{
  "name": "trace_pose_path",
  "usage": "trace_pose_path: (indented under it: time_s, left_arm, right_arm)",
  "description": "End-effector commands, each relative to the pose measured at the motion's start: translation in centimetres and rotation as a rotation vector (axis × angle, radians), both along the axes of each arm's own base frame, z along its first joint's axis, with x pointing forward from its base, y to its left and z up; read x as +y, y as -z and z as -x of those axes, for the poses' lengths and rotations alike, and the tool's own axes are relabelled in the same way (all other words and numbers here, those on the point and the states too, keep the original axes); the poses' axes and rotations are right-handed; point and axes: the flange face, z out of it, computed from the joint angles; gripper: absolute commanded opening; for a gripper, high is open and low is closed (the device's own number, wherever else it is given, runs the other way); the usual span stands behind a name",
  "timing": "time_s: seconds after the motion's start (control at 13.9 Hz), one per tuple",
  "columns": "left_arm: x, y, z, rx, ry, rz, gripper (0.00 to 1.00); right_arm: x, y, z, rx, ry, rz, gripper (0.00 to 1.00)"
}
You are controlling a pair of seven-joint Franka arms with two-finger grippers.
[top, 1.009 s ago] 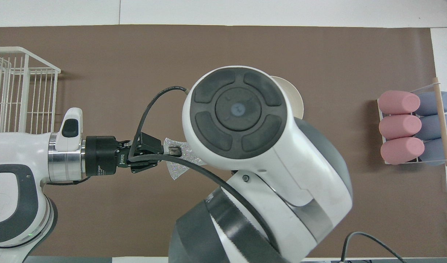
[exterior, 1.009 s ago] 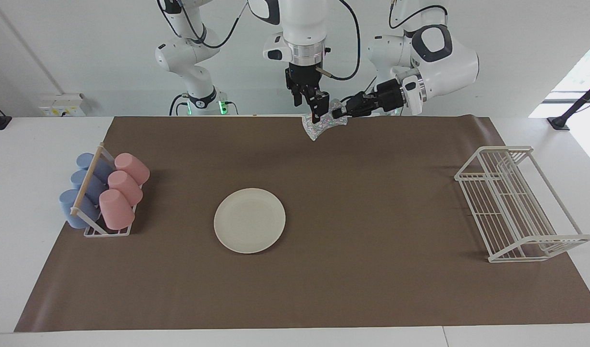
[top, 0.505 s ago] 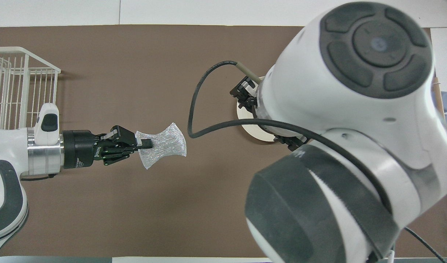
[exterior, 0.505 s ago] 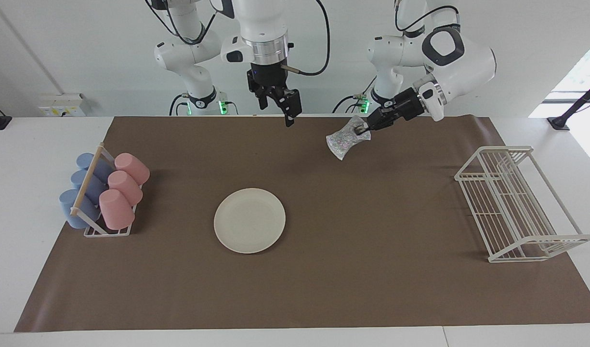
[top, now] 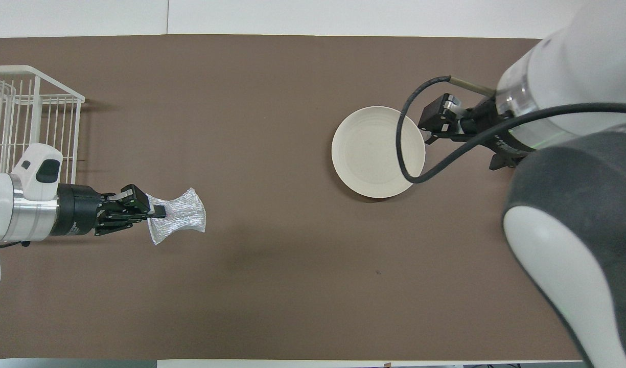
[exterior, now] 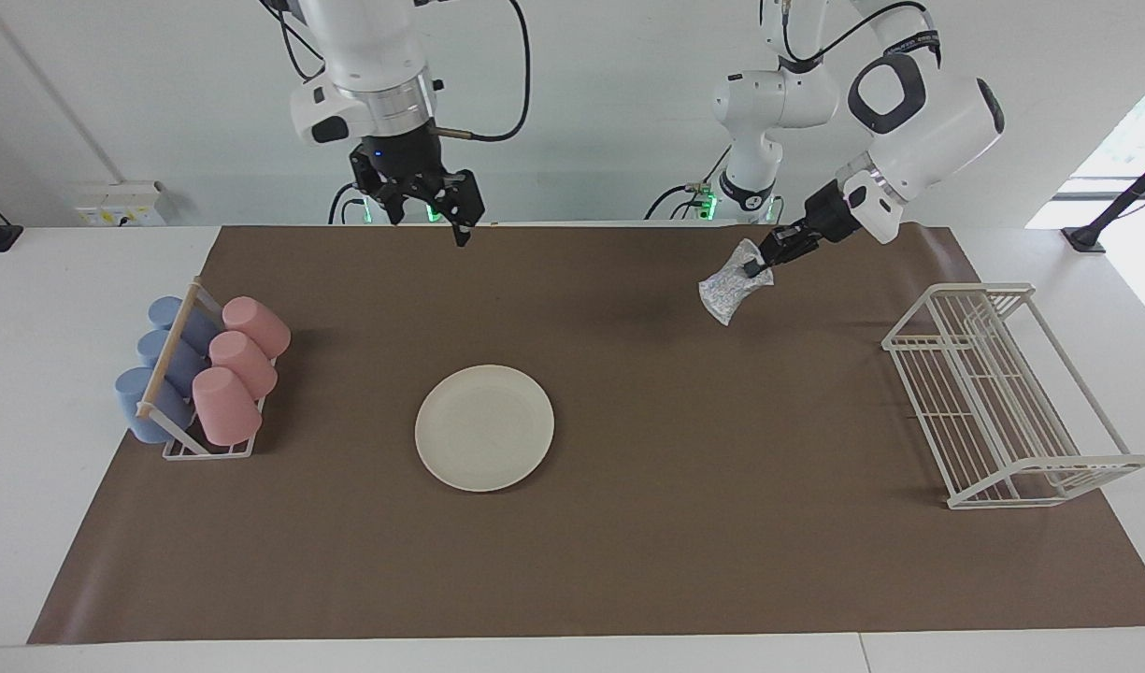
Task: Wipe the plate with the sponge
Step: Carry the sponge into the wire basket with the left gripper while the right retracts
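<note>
Your left tool point(exterior: 757, 266) pinches the silvery sponge point(exterior: 727, 292) in the air over the brown mat. Your right tool point(exterior: 441, 210) hangs wide. The plate point(exterior: 484, 427) sits mid-worktop. Only the facing view shows the cup rack point(exterior: 198, 379).

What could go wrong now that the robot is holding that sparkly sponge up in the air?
1. The left gripper pinches the silvery, crinkly foil-like sponge by one edge only, so it might slip out and drop onto the brown mat.
2. The round cream-white plate lies loose on the mat; wiping could push it along.
3. The right gripper, jaws open, hangs empty and holds nothing steady.
</note>
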Motion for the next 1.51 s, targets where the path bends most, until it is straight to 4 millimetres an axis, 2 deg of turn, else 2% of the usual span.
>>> trace_pose_path:
  time_s: [0.0, 0.14, 0.22, 0.36, 0.43, 0.65, 0.79, 0.86, 1.08, 1.23, 1.44]
  left_arm:
    - [2.0, -1.7, -2.8, 0.033, 0.038, -0.141, 0.0]
    - [3.1, -3.2, -4.2, 0.042, 0.084, -0.274, 0.0]
    - [3.5, -3.6, -4.7, 0.049, 0.104, -0.326, 0.0]
    - [4.5, -4.1, -5.0, 0.044, 0.14, -0.461, 0.0]
    - [4.6, -4.2, -5.0, 0.039, 0.164, -0.531, 0.0]
    - [5.6, -5.5, -5.5, 0.06, 0.207, -0.704, 0.0]
    - [4.4, -6.3, -6.1, 0.06, 0.27, -0.85, 0.0]
    - [4.3, -6.6, -6.3, 0.061, 0.289, -0.911, 0.0]
    - [3.0, -5.7, -7.6, 0.058, 0.372, -1.122, 0.0]
    - [2.5, -3.0, -9.7, 0.079, 0.444, -1.264, 0.0]
    - [3.0, -0.3, -11.3, 0.094, 0.5, -1.383, 0.0]
  right_arm:
    - [-3.7, 0.1, -0.1, 0.011, -0.135, 0.014, 1.0]
    - [-6.9, 0.4, -0.6, 0.02, -0.203, 0.011, 1.0]
    - [-7.8, 0.3, -0.7, 0.017, -0.237, 0.009, 1.0]
    - [-8.6, 0.5, -0.8, 0.023, -0.263, 0.008, 1.0]
    - [-9.7, 0.7, -0.9, 0.029, -0.246, 0.008, 1.0]
    - [-10.2, 0.6, -1.0, 0.024, -0.286, 0.002, 1.0]
    - [-12.0, 0.5, -1.0, 0.024, -0.293, 0.007, 1.0]
    - [-12.2, 0.6, -0.8, 0.027, -0.308, 0.01, 1.0]
    - [-12.5, 0.9, 0.2, 0.039, -0.317, 0.011, 1.0]
    - [-12.5, 1.0, 0.4, 0.038, -0.326, 0.01, 1.0]
    - [-12.6, 0.6, 0.5, 0.029, -0.342, 0.009, 1.0]
